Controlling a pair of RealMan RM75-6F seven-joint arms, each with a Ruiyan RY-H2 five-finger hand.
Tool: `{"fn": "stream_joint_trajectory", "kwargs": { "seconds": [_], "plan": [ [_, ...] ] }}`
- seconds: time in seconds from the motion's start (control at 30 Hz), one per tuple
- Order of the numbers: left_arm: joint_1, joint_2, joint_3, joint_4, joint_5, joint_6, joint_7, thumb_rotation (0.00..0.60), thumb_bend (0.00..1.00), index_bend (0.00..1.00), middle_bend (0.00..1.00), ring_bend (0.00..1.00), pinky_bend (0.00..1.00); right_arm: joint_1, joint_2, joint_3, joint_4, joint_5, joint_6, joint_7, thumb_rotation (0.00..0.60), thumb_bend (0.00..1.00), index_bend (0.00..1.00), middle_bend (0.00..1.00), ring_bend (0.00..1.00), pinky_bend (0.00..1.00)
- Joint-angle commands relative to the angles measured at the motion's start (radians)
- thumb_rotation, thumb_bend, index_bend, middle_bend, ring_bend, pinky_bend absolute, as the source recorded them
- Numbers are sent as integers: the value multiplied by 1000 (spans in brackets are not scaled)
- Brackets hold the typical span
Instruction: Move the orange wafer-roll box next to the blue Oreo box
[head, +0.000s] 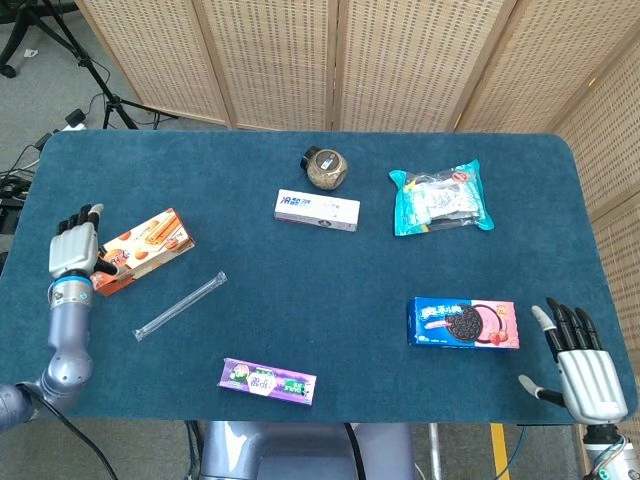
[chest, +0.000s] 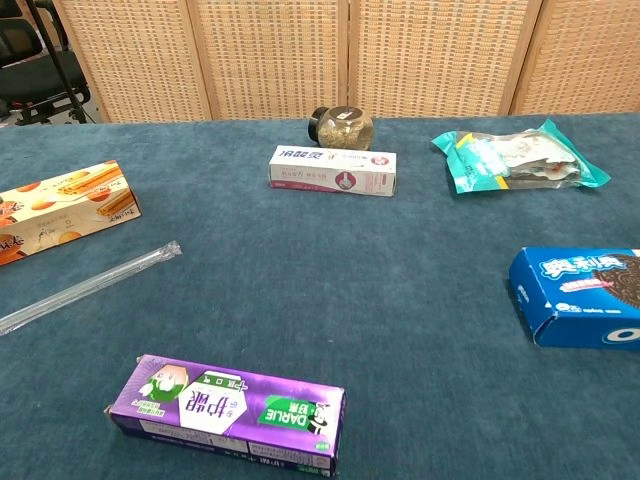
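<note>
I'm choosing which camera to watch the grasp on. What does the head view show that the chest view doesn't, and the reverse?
Only the head view shows the left robot hand at the wafer box's end, the right robot hand over the table's corner, and the Oreo box's pink end. The chest view adds nothing new, only closer label detail. Both show the wafer box, Oreo box, straw, purple box, white box, jar and teal bag.

Matt, napped dark-blue cloth table cover (head: 300, 300); glossy printed orange cardboard wafer-roll box (head: 145, 247); crinkled glossy teal plastic pouch (head: 440, 198).
</note>
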Motion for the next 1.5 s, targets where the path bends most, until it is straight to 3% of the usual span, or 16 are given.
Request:
{"fn": "stream_joint_trajectory", "kwargs": {
  "seconds": [0.03,0.43,1.07,1.3,1.5],
  "plan": [
    [-31,-17,15,37,-35,-17,14,600,90,1,0,0,0,1,0,0,1,0,0,1,600,131,46,0,0,0],
    [-87,-55,52,105,-144,-64,22,600,91,1,0,0,0,1,0,-2,0,-3,3,4,600,131,46,0,0,0],
    [-127,-167,100,267,-161,-128,-22,600,110,1,0,0,0,7,-6,-5,4,0,-10,1,600,131,46,0,0,0],
    [-138,-218,111,330,-144,-95,-24,600,222,13,0,0,0,7,-6,-3,6,3,-7,8,600,131,46,0,0,0],
    [-136,-269,110,375,-84,-36,-50,600,377,149,0,98,96,7,-7,-5,7,0,-6,8,600,131,46,0,0,0]
  ]
}}
